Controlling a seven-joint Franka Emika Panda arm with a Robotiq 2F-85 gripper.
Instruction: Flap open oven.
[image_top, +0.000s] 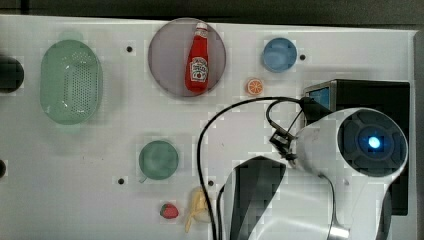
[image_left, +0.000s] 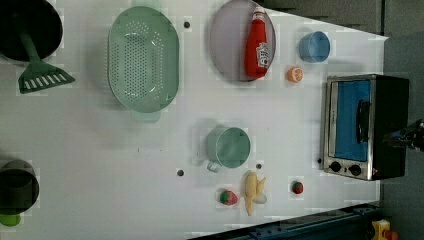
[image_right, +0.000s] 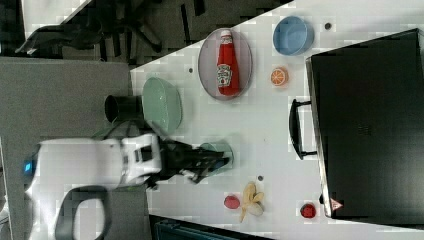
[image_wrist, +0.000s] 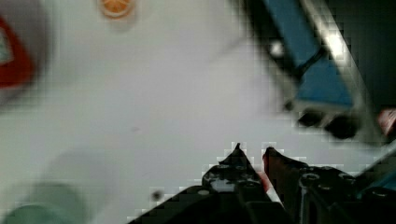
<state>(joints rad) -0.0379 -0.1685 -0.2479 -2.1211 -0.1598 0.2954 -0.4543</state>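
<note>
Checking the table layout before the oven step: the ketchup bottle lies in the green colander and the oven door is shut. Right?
Not quite. The ketchup bottle lies on the round grey plate, not in the green colander, which holds nothing; the left view shows this. The oven door is shut, as you said.

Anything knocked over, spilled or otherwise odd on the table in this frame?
Only the ketchup bottle stands out: it lies on its side across the grey plate rather than upright. The oven door is shut, and no spill shows.
</note>
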